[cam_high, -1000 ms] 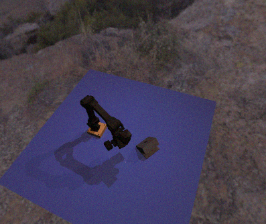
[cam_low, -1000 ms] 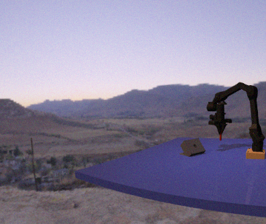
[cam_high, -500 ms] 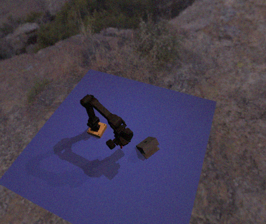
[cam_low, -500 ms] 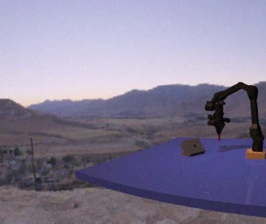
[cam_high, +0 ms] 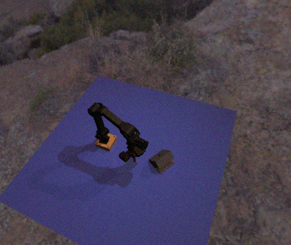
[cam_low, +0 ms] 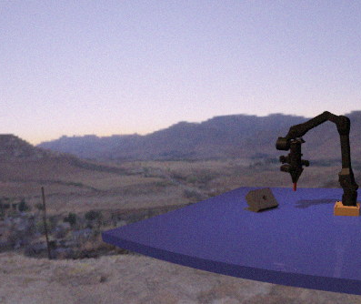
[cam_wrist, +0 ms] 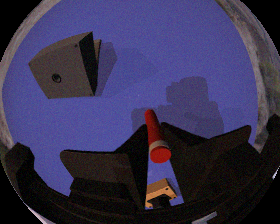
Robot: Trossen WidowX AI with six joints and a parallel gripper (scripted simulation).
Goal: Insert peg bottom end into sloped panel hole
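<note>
The red round peg (cam_high: 135, 159) (cam_low: 295, 187) (cam_wrist: 153, 131) has a pale band near its top end. My gripper (cam_low: 295, 182) (cam_wrist: 153, 127) is shut on it and holds it roughly upright, above the table. The brown-grey sloped panel (cam_high: 161, 161) (cam_low: 261, 200) (cam_wrist: 67, 65) stands on the table a little apart from the peg. One small round dark hole (cam_low: 265, 197) (cam_wrist: 56, 78) shows in its face. In the wrist view the panel is at the upper left, and the peg's lower end points up the picture.
The blue table top (cam_high: 188, 125) (cam_low: 215, 237) (cam_wrist: 141, 30) carries the panel and the arm's orange base (cam_high: 111, 145) (cam_low: 346, 210) (cam_wrist: 162, 188). The arm arches from the base to the gripper. The arm's shadow falls on the table.
</note>
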